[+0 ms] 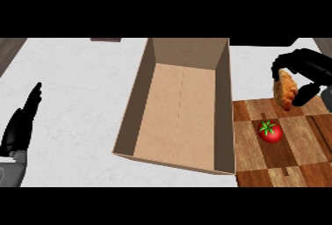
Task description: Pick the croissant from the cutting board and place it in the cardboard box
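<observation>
The golden-brown croissant (284, 89) hangs upright above the far edge of the wooden cutting board (304, 149), lifted off its surface. My right hand (308, 70) is curled round the croissant from above and the right, with the thumb below it. An open cardboard box (178, 105) stands left of the board, its inside bare. The croissant is just right of the box's right wall. My left hand (24, 118) rests at the left edge with straight fingers pointing up, holding nothing.
A red tomato (270, 132) with a green stem lies on the cutting board below the croissant. The counter (77, 88) is white and speckled. A dark object (106, 40) shows at the far edge.
</observation>
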Controlling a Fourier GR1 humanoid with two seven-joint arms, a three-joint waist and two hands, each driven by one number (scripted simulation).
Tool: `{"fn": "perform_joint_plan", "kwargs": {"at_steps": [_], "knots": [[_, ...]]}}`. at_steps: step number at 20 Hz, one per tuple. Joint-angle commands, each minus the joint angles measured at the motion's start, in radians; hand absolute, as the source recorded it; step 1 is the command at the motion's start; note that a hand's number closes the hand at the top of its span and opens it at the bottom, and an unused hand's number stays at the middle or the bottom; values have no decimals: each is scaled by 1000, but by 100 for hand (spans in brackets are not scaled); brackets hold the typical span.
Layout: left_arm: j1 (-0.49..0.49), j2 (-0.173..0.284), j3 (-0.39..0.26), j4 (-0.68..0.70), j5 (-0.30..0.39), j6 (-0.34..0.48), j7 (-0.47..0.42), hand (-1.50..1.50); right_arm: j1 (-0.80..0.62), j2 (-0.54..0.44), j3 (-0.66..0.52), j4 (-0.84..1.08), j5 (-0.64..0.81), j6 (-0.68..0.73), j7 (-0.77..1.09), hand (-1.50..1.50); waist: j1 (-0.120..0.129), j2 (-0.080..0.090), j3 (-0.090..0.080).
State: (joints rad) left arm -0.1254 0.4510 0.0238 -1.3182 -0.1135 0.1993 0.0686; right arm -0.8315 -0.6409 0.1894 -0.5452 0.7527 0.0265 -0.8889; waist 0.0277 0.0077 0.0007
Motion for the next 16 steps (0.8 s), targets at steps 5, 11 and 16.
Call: {"fn": "perform_joint_plan", "kwargs": {"at_steps": [5, 11, 16], "knots": [[2, -6, 30, 38, -2, 1, -25, 0, -114, 8, -130, -69, -127, 15, -138, 150, -24, -8, -1], [-6, -6, 39, 14, -17, -7, 10, 0, -104, 88, -105, -200, -164, 146, -73, 150, -30, -11, -1], [45, -21, 29, -23, -18, -15, -4, 0, -171, 177, -90, -284, -232, 313, 114, 150, -27, -15, -1]]}}
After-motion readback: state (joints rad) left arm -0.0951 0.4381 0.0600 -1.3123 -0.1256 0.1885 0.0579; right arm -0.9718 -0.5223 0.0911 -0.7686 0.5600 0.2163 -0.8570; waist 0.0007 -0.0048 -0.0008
